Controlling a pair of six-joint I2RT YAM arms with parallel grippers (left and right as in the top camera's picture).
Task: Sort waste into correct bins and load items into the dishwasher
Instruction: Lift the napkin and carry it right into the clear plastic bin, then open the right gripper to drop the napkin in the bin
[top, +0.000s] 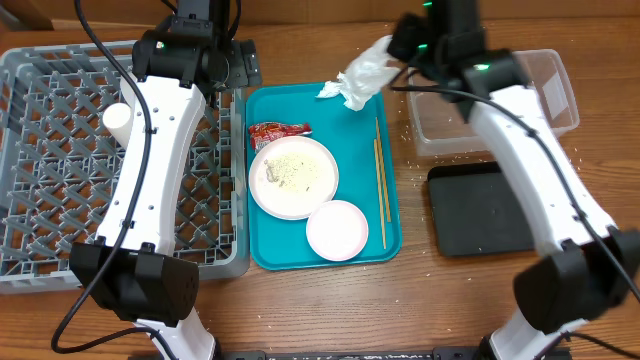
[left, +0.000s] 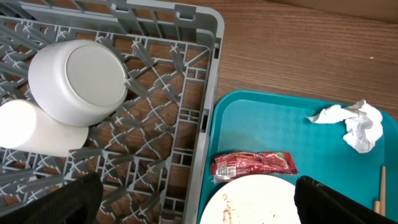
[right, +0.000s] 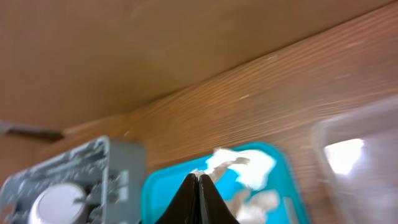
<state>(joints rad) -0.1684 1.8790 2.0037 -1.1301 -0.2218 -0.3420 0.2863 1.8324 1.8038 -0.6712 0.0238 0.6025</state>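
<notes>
My right gripper (top: 393, 47) is shut on a crumpled white napkin (top: 366, 72) and holds it above the far end of the teal tray (top: 262, 255); its closed fingertips (right: 199, 180) pinch the paper (right: 245, 167). Another napkin (left: 356, 124) lies on the tray. The red-and-white wrapper (top: 278, 131), the plate with food grains (top: 293, 177), the small bowl (top: 337, 230) and the chopsticks (top: 381, 180) are on the tray. My left gripper (left: 199, 205) is open and empty over the rack's far corner. Two cups (left: 81, 81) (left: 28, 127) lie in the grey rack (top: 60, 190).
The clear tub (top: 545, 95) stands at the far right, with the black tray (top: 480, 210) just in front of it. Rice-like grains are scattered on the wood around them. The left arm (top: 150, 170) spans the rack.
</notes>
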